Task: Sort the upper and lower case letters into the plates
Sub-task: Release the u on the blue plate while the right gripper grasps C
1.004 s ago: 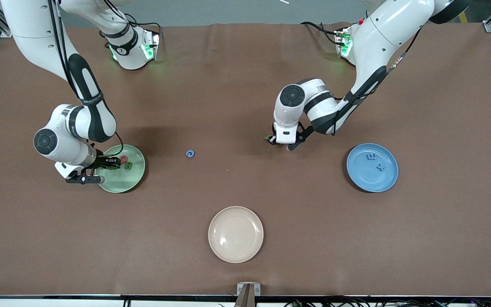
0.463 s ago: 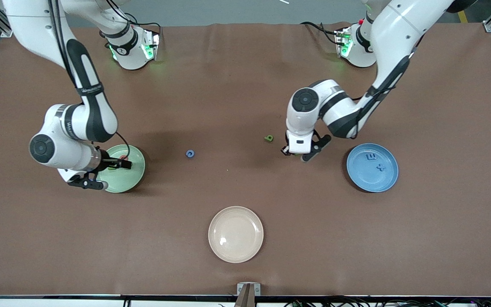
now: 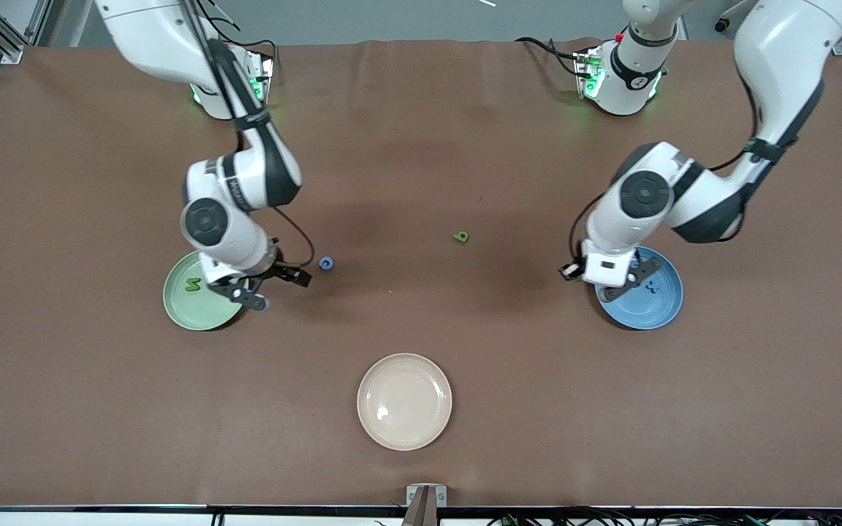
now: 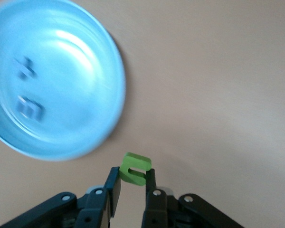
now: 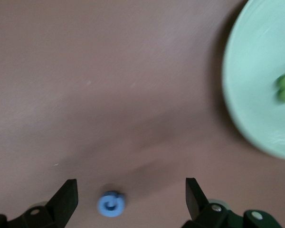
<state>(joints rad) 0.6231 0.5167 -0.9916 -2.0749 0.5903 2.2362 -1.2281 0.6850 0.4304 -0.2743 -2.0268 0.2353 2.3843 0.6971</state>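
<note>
Brown desk [image 3: 421,146] with a blue plate [image 3: 655,307]. Left claw [image 4: 131,190] pinches a green letter [image 4: 134,168] just beside that plate's rim. Right claw [image 5: 128,194], spread wide, hovers over a blue letter [image 3: 327,264] well apart from it.

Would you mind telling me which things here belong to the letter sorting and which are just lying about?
Part of the job:
- mint green plate with green N
- blue plate with x
- blue G and green letter, loose on the table
- green letter held by the left gripper
- right gripper, open

Lying about:
- cream plate
</note>
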